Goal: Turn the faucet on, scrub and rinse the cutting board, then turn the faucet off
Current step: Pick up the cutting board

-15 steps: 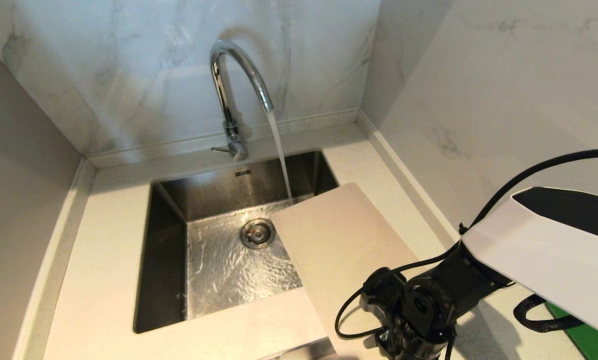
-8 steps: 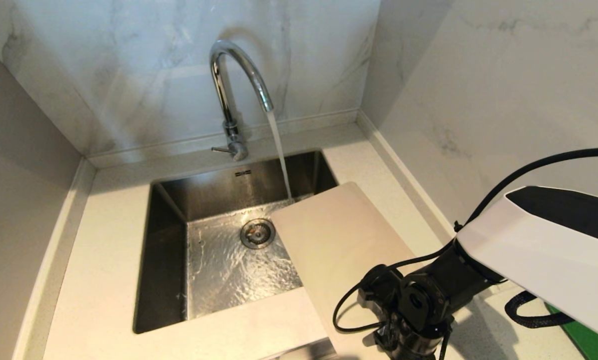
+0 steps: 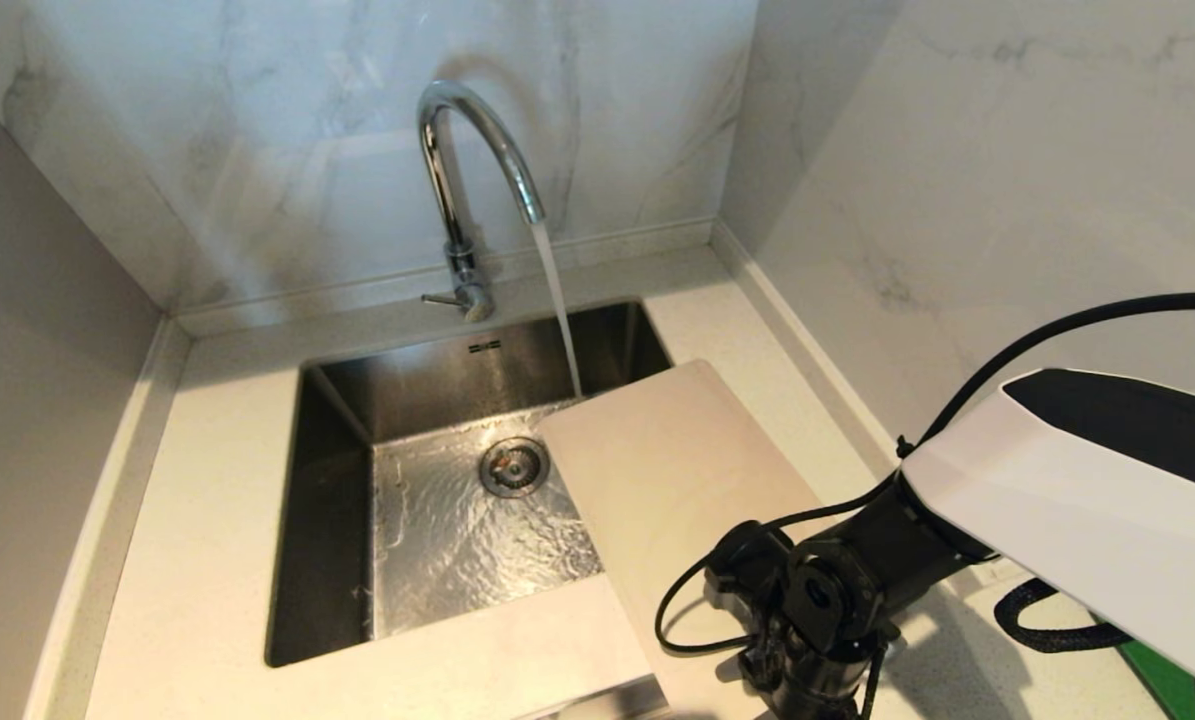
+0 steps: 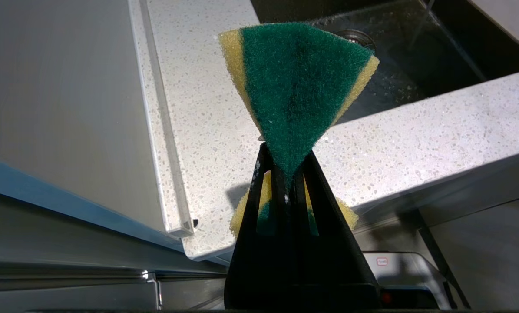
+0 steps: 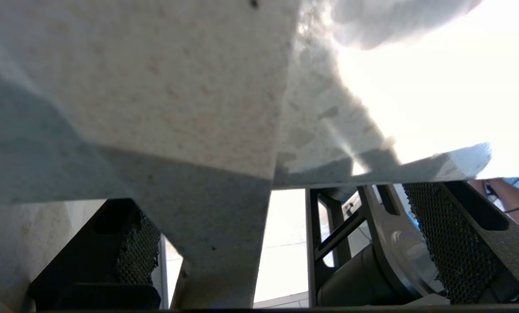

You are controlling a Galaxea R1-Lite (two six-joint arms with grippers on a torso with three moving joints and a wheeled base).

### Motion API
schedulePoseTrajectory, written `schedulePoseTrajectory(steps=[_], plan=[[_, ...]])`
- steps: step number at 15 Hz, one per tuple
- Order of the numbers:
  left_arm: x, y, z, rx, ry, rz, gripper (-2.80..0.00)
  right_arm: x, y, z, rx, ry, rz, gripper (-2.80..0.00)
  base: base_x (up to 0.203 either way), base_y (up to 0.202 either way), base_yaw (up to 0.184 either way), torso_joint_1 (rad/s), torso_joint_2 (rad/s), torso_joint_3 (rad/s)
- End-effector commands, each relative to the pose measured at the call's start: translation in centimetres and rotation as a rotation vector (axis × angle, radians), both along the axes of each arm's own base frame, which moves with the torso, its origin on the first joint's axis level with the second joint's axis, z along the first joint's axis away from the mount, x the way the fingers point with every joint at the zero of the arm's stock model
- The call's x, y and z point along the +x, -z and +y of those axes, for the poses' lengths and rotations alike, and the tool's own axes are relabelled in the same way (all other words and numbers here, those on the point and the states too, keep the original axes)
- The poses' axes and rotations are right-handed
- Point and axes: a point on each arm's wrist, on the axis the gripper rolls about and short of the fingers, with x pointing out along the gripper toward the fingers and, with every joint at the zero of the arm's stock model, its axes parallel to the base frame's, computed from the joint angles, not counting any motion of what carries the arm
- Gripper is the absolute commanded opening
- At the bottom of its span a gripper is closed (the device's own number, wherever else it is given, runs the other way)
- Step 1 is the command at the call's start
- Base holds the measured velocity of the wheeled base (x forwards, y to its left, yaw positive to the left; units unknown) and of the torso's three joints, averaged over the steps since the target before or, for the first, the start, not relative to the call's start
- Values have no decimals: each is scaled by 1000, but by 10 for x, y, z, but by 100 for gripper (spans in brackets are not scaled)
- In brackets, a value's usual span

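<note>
The chrome faucet (image 3: 462,160) is running, and its stream falls into the sink just beside the far corner of the cutting board (image 3: 677,470). The beige board lies flat across the sink's right side and the counter, reaching the front edge. My right arm's wrist (image 3: 817,610) hangs over the board's near end. My right gripper (image 5: 281,208) is open, its meshed fingers (image 5: 446,234) wide apart with the board's (image 5: 155,87) near end close in front of them. My left gripper (image 4: 285,169), in front of the counter edge, is shut on a green-and-yellow sponge (image 4: 298,82).
The steel sink (image 3: 337,520) has a round drain (image 3: 514,466) and rippling water on its floor. Marble walls close in behind and on the right. A dark green mat (image 3: 1172,685) shows at the lower right. The speckled counter (image 4: 415,143) surrounds the sink.
My right arm has slid a little to the left over the board's near end. The board has barely shifted, the water keeps running, and the left arm is still.
</note>
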Motion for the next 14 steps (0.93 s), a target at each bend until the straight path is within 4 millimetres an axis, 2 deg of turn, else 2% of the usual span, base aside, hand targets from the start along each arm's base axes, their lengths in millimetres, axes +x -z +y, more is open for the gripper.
schedulePoseTrajectory(steps=[1,6,14], plan=[[0,0,0,0,-1,0,-280,1,-2,1,13,15,-17,0,0,0,0,0,0,0],[0,0,0,0,-1,0,-280,3,0,5,140,-10,47,0,0,0,0,0,0,0],[0,0,0,0,-2,0,-280,4,8,4,130,-10,62,0,0,0,0,0,0,0]])
